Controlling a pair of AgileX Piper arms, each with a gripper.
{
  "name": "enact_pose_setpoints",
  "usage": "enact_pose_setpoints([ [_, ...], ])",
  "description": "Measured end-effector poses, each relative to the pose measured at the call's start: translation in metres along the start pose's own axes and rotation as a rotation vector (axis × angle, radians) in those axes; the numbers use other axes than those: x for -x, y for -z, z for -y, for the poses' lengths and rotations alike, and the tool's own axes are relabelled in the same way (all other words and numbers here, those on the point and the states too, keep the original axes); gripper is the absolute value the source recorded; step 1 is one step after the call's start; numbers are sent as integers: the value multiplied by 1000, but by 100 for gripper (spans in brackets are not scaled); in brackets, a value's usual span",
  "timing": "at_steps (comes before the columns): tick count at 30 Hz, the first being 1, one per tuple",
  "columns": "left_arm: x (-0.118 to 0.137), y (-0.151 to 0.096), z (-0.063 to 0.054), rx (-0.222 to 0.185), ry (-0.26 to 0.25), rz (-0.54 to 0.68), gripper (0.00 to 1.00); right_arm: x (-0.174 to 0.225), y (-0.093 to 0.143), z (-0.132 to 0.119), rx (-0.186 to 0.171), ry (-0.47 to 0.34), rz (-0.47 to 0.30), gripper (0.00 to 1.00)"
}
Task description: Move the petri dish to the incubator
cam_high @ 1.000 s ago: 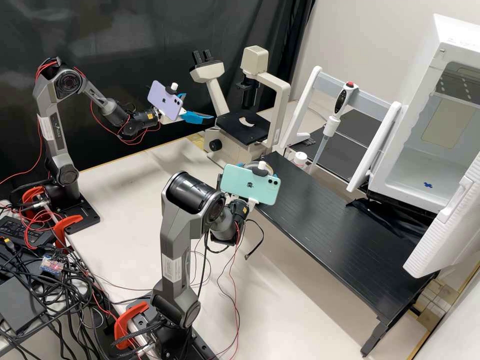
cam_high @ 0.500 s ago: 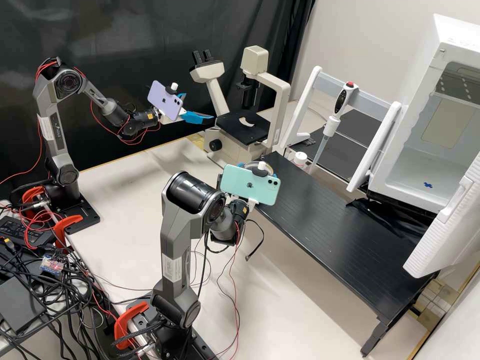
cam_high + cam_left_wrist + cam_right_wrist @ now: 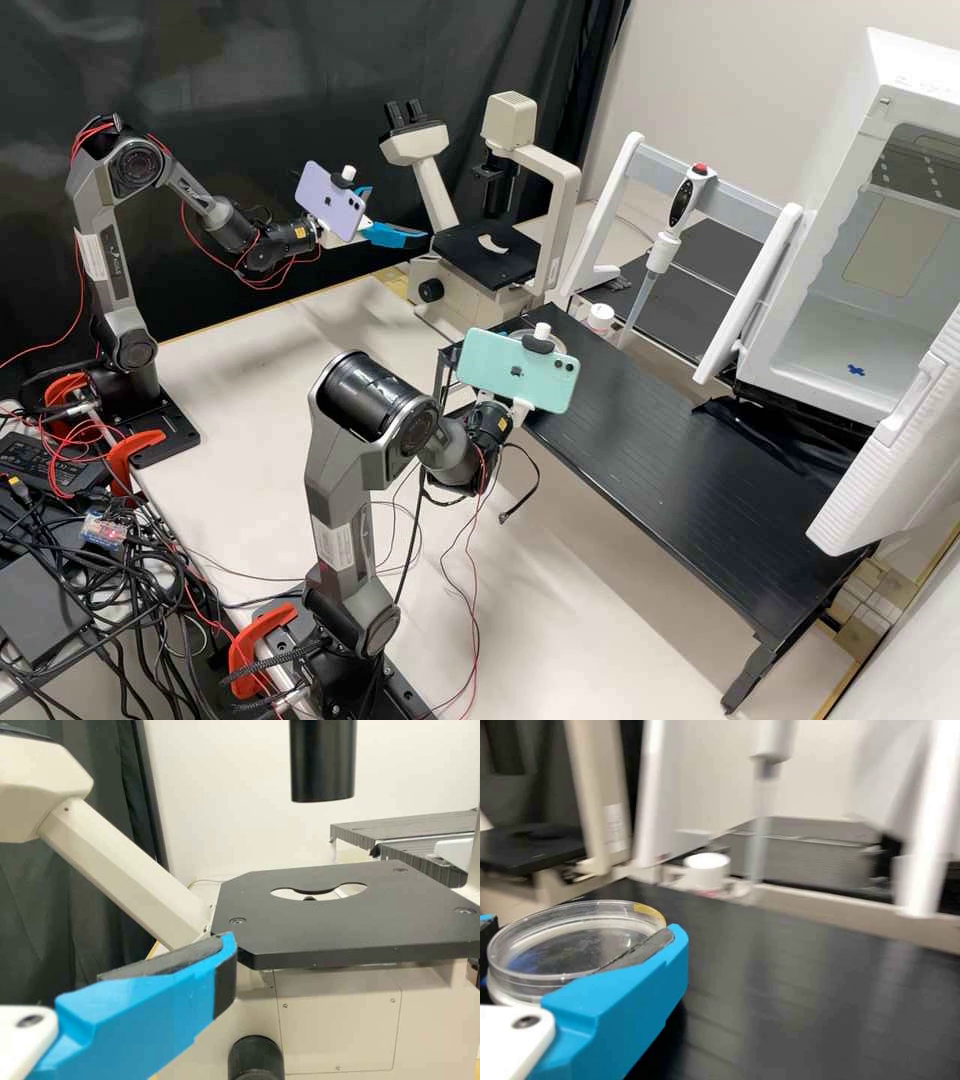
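Observation:
My right gripper point(image 3: 492, 422) is over the near left end of the black raised shelf, its fingers behind the green phone. The right wrist view has the right gripper point(image 3: 581, 949) shut on the clear round petri dish point(image 3: 570, 945), held about level above the shelf. Part of the petri dish point(image 3: 554, 341) peeks out behind the phone in the high view. The white incubator point(image 3: 850, 160) stands at the right with its door open. My left gripper point(image 3: 388, 214) is open beside the microscope; one blue finger point(image 3: 142, 1009) of it shows in the left wrist view, near the stage.
A cream microscope point(image 3: 560, 220) stands at the back. A pipette point(image 3: 662, 250) hangs on a white rack behind the black shelf point(image 3: 680, 450), with a white-capped container point(image 3: 600, 318) nearby. The incubator door point(image 3: 900, 440) juts over the shelf's right end.
The right arm has swung a little to the right and raised its gripper slightly, carrying the petri dish along. The left arm has kept still.

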Motion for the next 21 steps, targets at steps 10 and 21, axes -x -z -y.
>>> enact_pose_setpoints([
  [10,0,0,0,0,0,0,100,18,-35,-56,-29,-154,91,0],
  [21,0,0,0,0,0,0,100,6,-74,-134,-20,-351,166,0],
])
